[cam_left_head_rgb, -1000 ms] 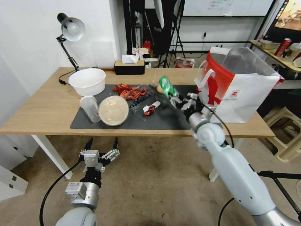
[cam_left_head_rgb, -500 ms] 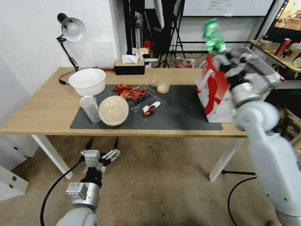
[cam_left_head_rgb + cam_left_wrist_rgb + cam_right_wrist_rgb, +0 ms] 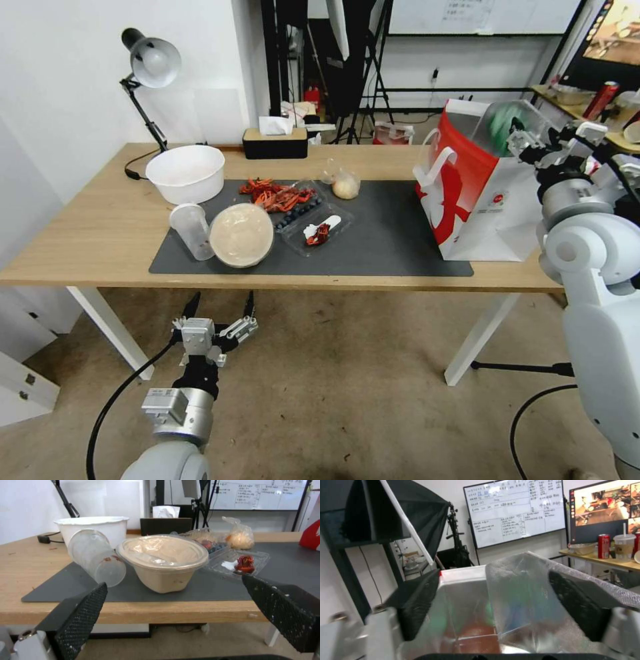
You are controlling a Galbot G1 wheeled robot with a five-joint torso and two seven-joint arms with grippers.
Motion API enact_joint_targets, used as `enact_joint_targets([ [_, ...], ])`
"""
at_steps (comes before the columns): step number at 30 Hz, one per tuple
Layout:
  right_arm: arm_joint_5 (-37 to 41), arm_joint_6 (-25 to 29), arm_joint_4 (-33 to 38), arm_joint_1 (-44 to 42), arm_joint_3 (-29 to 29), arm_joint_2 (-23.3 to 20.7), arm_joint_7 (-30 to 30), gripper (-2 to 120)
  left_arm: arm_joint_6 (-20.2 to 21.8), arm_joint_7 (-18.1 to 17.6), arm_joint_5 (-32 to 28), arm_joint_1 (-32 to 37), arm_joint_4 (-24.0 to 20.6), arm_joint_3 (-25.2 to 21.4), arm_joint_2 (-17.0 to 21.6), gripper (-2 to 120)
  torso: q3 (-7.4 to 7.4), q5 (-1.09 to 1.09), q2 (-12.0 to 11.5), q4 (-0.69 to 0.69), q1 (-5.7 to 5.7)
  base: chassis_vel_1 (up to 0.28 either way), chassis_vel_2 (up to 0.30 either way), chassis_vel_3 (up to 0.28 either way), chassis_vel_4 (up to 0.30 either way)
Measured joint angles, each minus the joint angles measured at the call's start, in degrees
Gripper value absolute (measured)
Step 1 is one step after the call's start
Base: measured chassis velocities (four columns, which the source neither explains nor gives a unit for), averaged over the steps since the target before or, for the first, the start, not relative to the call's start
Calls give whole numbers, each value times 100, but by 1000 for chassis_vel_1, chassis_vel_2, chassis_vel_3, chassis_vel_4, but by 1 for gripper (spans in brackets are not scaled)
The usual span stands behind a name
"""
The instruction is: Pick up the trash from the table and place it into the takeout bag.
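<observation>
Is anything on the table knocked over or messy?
Yes. The clear plastic cup lies tipped on its side, leaning against the round beige lidded bowl on the dark mat. Red crayfish shells sit loose on the mat beside the clear trays.

Green crushed can [image 3: 505, 121] drops blurred into the upright red-and-white takeout bag [image 3: 477, 200].

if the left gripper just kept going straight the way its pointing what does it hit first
Probably the round beige lidded bowl. The left gripper hangs open just above table height, aimed toward it; the bowl lies just beyond the table's front edge. Depth is hard to judge.
</observation>
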Motion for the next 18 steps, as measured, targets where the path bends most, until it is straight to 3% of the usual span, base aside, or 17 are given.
enact_joint_targets([
  [2,76,55,21,-2,1,2,-33,91,0,0,0,3,-6,-4,0,100,0,0,0,0,0,0,0,0,0],
  [4,453,611,77,-71,-2,8,-514,99,0,0,-2,4,-18,-12,0,100,0,0,0,1,1,0,0,0,0],
  [5,453,611,77,-71,-2,8,-514,99,0,0,-2,4,-18,-12,0,100,0,0,0,1,1,0,0,0,0],
  [7,715,1132,182,-260,-34,17,-1143,100,0,0,-5,5,-18,-19,0,100,0,-1,0,0,0,0,0,0,0],
  [11,886,1530,457,-752,-150,45,-1888,100,-2,1,-14,5,-20,-20,0,100,0,0,0,0,0,0,0,0,0],
  [16,477,1724,770,-1271,-393,103,-2184,100,-5,1,-21,2,-26,-23,0,100,0,0,0,0,0,0,0,0,0],
  [18,-222,1830,989,-1756,-546,185,-2203,100,-15,-1,-29,2,-33,-30,0,100,0,0,0,-1,0,0,0,0,0],
])
